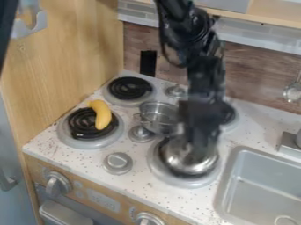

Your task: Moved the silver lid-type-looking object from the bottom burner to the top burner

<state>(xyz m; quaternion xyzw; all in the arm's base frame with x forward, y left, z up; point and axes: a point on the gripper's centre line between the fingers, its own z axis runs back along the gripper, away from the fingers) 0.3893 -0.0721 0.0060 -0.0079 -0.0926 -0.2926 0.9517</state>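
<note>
At the left we see the wooden side panel [64, 57], with a control knob [57, 183] on the stove front, right of its foot. Just beyond the panel, the near left burner [76, 141] has a black coil, and a yellow banana [103, 116] lies across the right part of it. Behind, we find the far left burner [129, 88], also with a black coil. Between the left and right burners stands a clear-looking metal pot [157, 115], with round grey knobs in front of it and behind it.

Next comes our silver lid-like object [179, 159] — it sits on the near right burner [166, 177], the bottom one, not the top. The black gripper [203, 147] hangs down right over it, overlapping its right side in our view; the claw is mostly closed, but we cannot tell whether it is grasping the object. Behind the arm, part of the far right burner [230, 122] shows. Farther right we have the grey sink [222, 193] — and, above it on the wall, a hanging metal utensil [292, 93].
</note>
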